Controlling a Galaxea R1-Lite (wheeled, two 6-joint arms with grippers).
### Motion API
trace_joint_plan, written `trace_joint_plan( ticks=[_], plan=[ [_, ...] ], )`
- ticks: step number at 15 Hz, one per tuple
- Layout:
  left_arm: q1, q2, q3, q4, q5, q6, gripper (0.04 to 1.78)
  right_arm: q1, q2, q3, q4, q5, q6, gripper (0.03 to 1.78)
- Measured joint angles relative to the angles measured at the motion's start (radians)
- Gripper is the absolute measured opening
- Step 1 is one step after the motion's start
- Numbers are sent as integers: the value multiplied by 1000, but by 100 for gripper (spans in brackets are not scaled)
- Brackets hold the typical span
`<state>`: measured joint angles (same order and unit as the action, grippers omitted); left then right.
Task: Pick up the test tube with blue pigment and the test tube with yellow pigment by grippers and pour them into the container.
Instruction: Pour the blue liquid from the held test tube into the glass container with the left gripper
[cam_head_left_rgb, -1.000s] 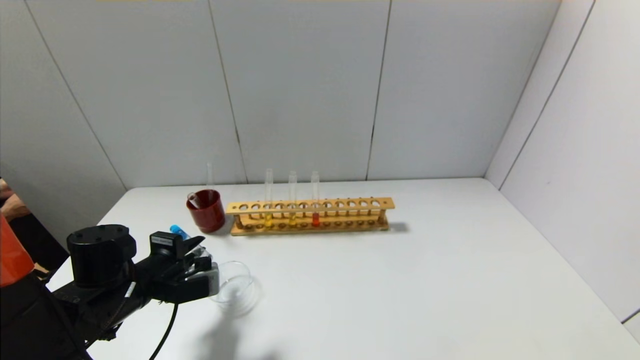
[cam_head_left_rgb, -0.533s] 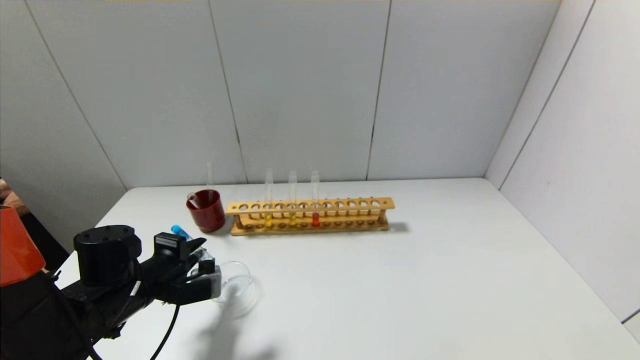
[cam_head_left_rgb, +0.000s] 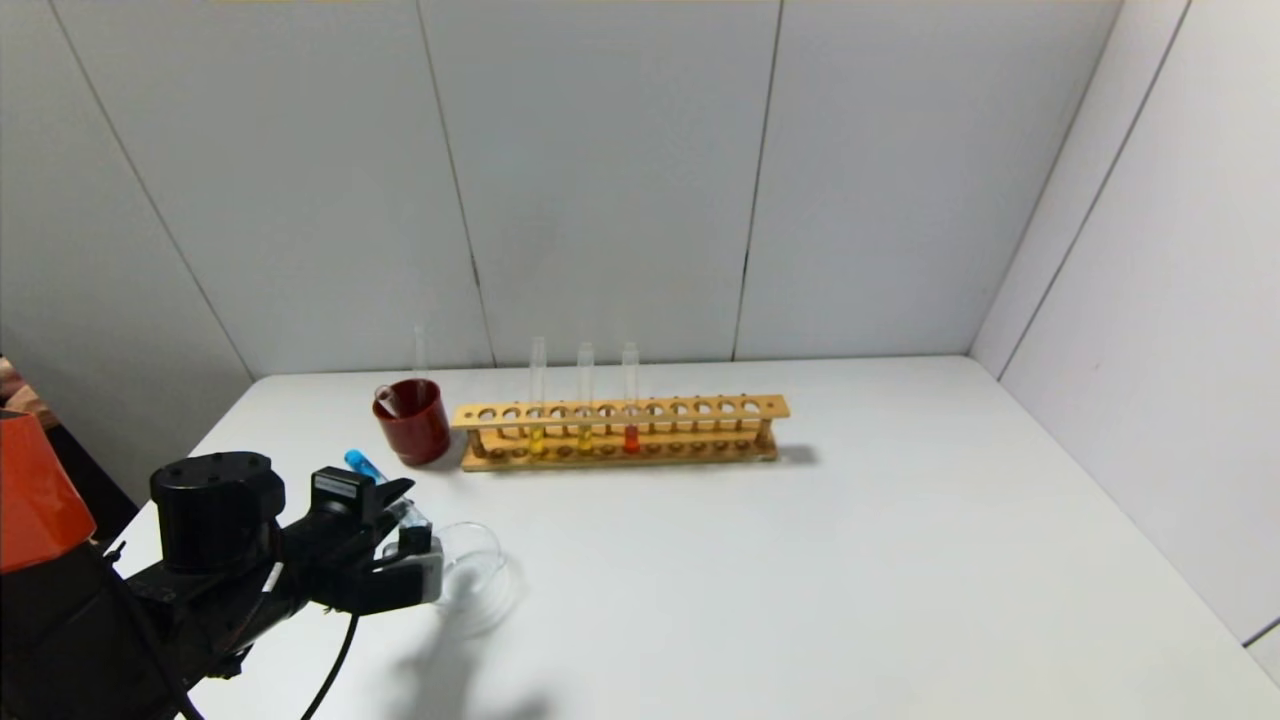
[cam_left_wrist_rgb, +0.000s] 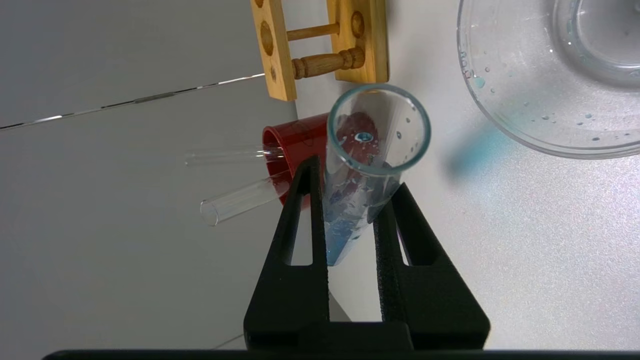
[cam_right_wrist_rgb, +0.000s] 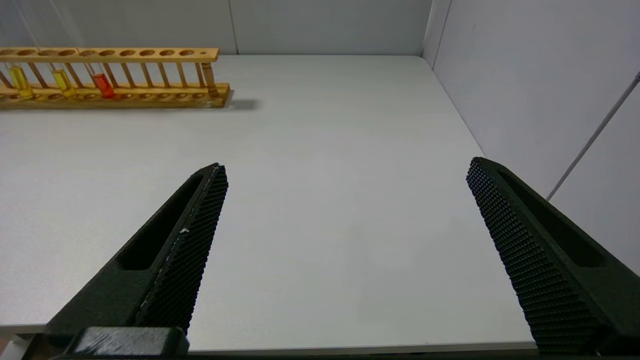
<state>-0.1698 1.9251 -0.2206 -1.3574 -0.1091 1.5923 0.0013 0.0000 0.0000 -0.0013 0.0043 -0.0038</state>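
Left gripper (cam_left_wrist_rgb: 350, 200) near table's (cam_head_left_rgb: 800, 560) left front edge, clamped on test tube with blue pigment (cam_left_wrist_rgb: 367, 165), tilted, mouth toward container (cam_head_left_rgb: 470, 570) just beside. Right gripper (cam_right_wrist_rgb: 345, 200) parked by front edge, fingers spread wide. Test tube with yellow pigment (cam_head_left_rgb: 537, 400) upright in wooden rack (cam_head_left_rgb: 620, 430) near back edge.

Black left tool (cam_left_wrist_rgb: 350, 200), fingers (cam_left_wrist_rgb: 300, 235) textured. Blue residue and droplets noted in the clear test tube with blue pigment (cam_left_wrist_rgb: 367, 165). Clear container (cam_left_wrist_rgb: 545, 80) flecked with teal droplets. Dark red cup (cam_head_left_rgb: 412, 421) near the table's far-left corner. Light wooden rack (cam_head_left_rgb: 620, 430): two yellow columns, one red-orange. White table (cam_head_left_rgb: 800, 560). Right tool (cam_right_wrist_rgb: 345, 170) black, pads (cam_right_wrist_rgb: 197, 240) cross-hatched.
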Motion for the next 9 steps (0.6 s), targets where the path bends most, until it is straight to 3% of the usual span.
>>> trace_joint_plan(
  ticks=[9],
  plan=[
    [12, 3, -2, -1, -1, 33, 31, 0, 0, 0, 0, 0, 0, 175]
  ],
)
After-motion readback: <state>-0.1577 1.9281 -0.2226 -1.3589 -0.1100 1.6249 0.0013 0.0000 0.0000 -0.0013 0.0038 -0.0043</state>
